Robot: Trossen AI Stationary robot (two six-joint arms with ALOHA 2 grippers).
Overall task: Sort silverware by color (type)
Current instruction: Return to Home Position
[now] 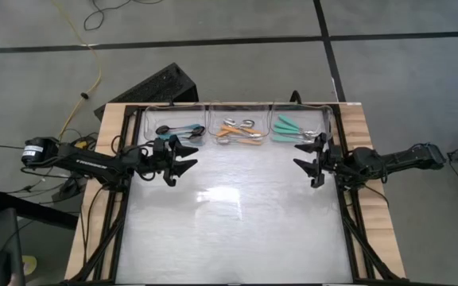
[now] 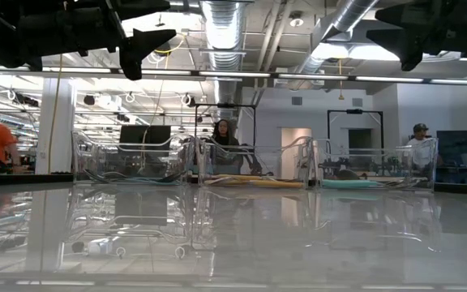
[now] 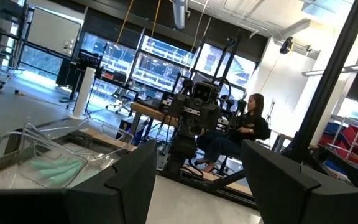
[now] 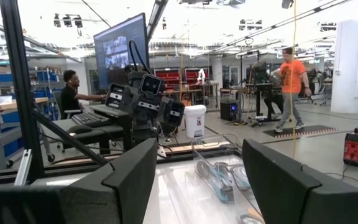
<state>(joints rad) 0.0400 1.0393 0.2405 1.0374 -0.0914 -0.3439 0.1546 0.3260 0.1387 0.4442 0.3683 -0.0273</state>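
Three clear bins stand in a row along the table's far edge. The left bin holds the blue-handled spoons with black bowls (image 1: pixel 179 129), the middle bin the orange-handled spoons (image 1: pixel 239 132), the right bin the teal-green-handled spoons (image 1: pixel 296 129). My left gripper (image 1: pixel 188 156) hovers open above the table just near of the left bin. My right gripper (image 1: pixel 305 156) hovers open near of the right bin. Both hold nothing. In the low view the bins (image 2: pixel 254 166) rest on their bases on the glossy tabletop.
The grey tabletop (image 1: pixel 237 222) stretches toward the near edge in front of the bins. A black frame runs along the table's sides (image 1: pixel 348 230). People sit and walk in the room beyond the table, such as the one in orange (image 4: pixel 289 78).
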